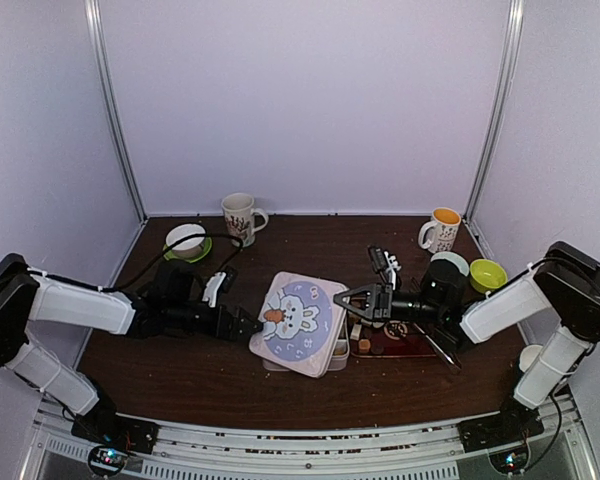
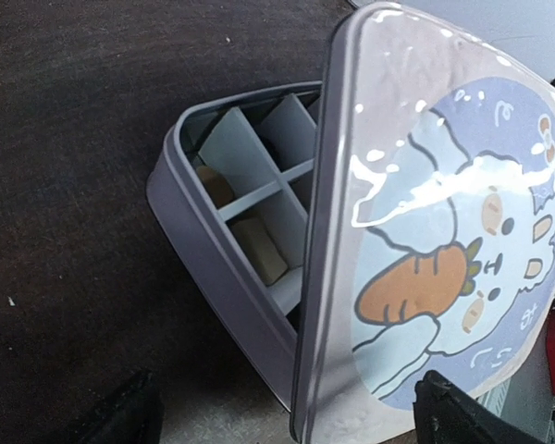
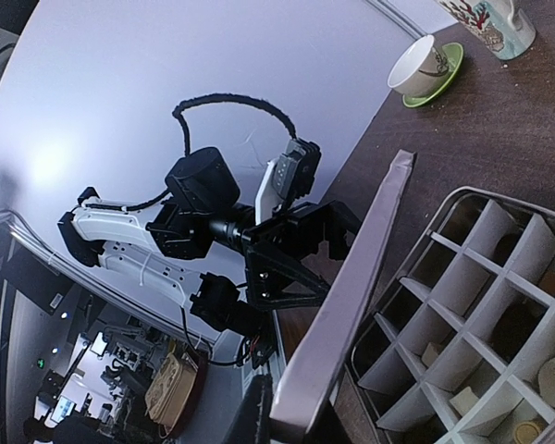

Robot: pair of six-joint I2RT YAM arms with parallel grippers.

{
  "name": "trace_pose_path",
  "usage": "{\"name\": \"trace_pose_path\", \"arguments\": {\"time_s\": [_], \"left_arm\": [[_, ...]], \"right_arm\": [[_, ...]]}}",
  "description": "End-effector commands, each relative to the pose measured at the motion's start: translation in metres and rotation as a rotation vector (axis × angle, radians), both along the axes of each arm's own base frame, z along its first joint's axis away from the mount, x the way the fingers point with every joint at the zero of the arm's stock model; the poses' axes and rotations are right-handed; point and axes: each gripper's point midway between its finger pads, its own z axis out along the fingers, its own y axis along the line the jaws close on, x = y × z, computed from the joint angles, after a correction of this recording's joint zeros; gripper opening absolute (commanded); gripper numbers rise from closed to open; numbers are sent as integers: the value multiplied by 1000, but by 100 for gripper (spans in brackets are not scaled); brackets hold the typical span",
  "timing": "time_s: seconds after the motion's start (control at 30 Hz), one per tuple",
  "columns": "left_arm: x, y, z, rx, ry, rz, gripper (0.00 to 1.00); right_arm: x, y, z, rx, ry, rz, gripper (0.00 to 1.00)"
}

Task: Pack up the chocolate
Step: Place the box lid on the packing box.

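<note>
Left wrist view: chocolate point(image 2: 259, 250) pieces, cream and tan, sit in cells of the divided box point(image 2: 199, 245) just ahead of the left claw point(image 1: 246, 326), which is spread wide and holds nothing. The bunny lid point(image 2: 425, 185) leans tilted over the box, not seated. The right claw point(image 1: 348, 298) is closed, apparently pinching the lid edge on its own side. What look like loose pieces point(image 1: 364, 346) lie on the bench point(image 1: 200, 380) just beside the right claw. Several cells look empty, so packing is judged unfinished and the lid is not yet shut.
</note>
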Motion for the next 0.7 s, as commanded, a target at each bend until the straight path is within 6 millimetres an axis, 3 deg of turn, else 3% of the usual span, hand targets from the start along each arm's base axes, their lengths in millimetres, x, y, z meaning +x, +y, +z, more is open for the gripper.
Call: {"name": "trace_pose_path", "arguments": {"time_s": [0.0,0.37,0.53,0.67], "left_arm": [[3,-5,12,-25,-87,-18,98],[-7,-10,-10,-6,-44,-83,98],[-19,-17,-4,-68,-113,-145,98],[-23,-20,-10,-11,-162,-182,98]], "right_arm": [[16,-7,-6,-5,-23,-51,5],[30,-9,-27,-52,15,-52,6],[35,-10,-32,-63,32,-47,7],[40,-11,-37,-76,49,-49,8]]}}
